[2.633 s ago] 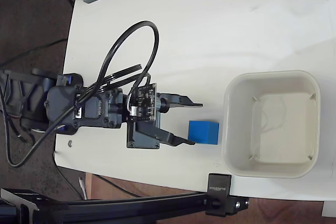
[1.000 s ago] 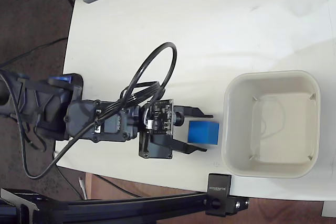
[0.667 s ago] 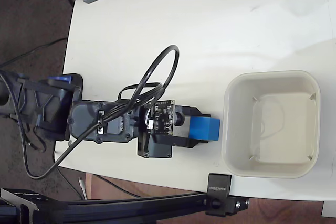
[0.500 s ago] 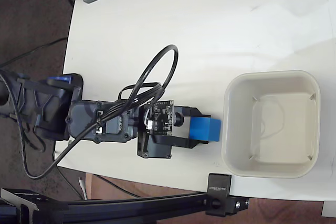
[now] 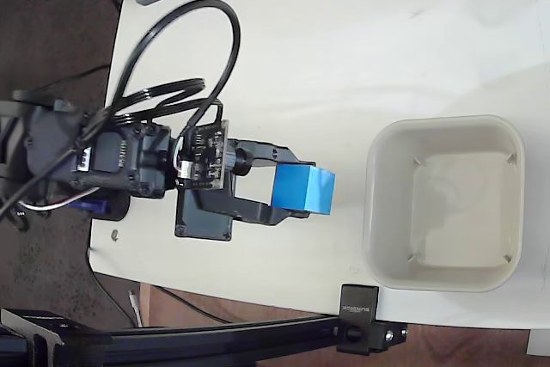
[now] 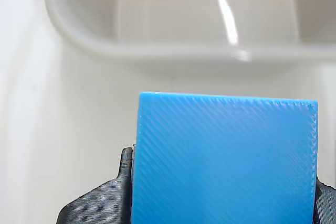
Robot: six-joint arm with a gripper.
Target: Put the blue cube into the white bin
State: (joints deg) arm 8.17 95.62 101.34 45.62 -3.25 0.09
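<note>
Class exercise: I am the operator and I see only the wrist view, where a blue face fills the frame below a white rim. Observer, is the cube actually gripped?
Observer: Yes. In the fixed view the gripper is shut on the blue cube.
Operator: Is it over the bin?
Observer: No. The white bin lies to the right of the cube, with bare table between them.
Operator: Anything in the bin?
Observer: It looks empty.
</note>
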